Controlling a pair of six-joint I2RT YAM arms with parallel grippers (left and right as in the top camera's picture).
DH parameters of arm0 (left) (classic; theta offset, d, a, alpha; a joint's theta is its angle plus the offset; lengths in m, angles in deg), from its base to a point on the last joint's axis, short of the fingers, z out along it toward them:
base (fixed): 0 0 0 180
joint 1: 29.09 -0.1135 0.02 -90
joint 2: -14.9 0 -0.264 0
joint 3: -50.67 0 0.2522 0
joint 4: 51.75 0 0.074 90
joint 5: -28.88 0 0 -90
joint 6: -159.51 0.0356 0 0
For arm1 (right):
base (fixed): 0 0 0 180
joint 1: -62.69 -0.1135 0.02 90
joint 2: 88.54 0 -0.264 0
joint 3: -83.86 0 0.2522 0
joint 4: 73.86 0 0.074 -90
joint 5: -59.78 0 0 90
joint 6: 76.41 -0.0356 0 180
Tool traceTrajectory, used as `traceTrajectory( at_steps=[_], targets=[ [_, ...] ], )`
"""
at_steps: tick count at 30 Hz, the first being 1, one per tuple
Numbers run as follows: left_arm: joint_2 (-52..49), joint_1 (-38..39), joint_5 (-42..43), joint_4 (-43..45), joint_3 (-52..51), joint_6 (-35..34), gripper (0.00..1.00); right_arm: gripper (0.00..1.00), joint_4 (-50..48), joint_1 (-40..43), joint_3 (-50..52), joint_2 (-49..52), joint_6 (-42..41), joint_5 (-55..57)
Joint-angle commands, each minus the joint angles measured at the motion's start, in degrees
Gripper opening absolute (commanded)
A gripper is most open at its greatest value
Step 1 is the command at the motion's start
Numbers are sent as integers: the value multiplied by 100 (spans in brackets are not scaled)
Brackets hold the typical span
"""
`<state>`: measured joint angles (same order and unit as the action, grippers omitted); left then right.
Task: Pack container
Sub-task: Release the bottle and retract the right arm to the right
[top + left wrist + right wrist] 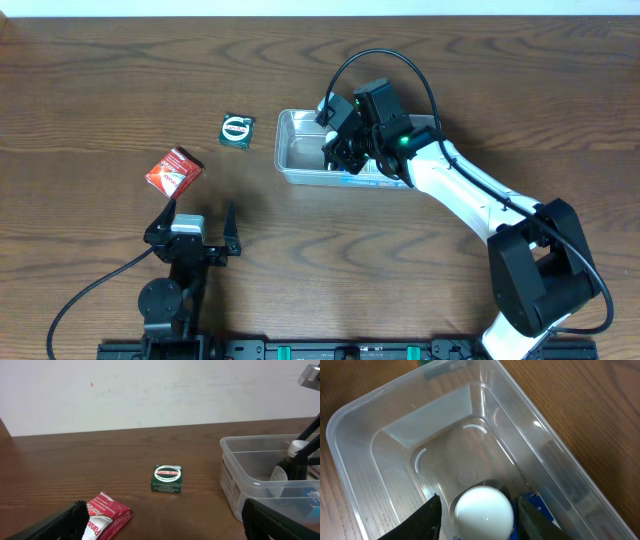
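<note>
- My right gripper (479, 505) reaches down inside the clear plastic container (300, 150), at its left half.
- Its jaws stand spread on either side of a white round cap (484, 516). A sliver of gap shows between one finger (422, 520) and the cap, and I pinch nothing.
- A blue packet (540, 510) lies on the container floor just beside the cap. I cannot read its label.
- The container sits on the wooden table (100, 80), right of the middle and toward the far edge. Its left end shows bare floor.
- A green Zam-Buk box (237, 130) lies flat on the table just left of the container, not touching it.
- A red packet (174, 170) lies further left and nearer to me, apart from the green box.
- My left gripper (196, 230) hangs near the red packet at the table's near side. Its jaws are spread wide with nothing between them.
</note>
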<state>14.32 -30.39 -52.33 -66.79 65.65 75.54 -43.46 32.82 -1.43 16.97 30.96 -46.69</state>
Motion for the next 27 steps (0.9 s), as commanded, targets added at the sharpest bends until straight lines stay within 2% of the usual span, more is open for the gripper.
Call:
traceTrajectory(
  at_steps=[1, 5, 12, 16, 18, 21, 27],
  targets=[
    [24, -24, 87, -192, -98, -11, 98, 46, -22, 2, -42, -37, 26, -2],
    [24, -24, 87, -192, -98, -11, 98, 47, -166, 0, -68, -120, 22, -39],
    [24, -24, 87, -192, -98, -11, 98, 70, -120, -2, -350, -787, -258, -48],
    [24, -24, 87, -192, -98, -11, 98, 91, -20, 35, -387, -1456, -302, 103],
    [24, -24, 87, -192, -98, -11, 98, 98, 81, 146, -387, -1801, -507, 542],
    [24, -24, 87, -192, -98, -11, 98, 99, 273, 516, -387, -2302, -935, 1480],
    [24, -24, 87, -192, -98, -11, 98, 99, 684, 1729, -387, -2675, -1928, 2273]
  ],
)
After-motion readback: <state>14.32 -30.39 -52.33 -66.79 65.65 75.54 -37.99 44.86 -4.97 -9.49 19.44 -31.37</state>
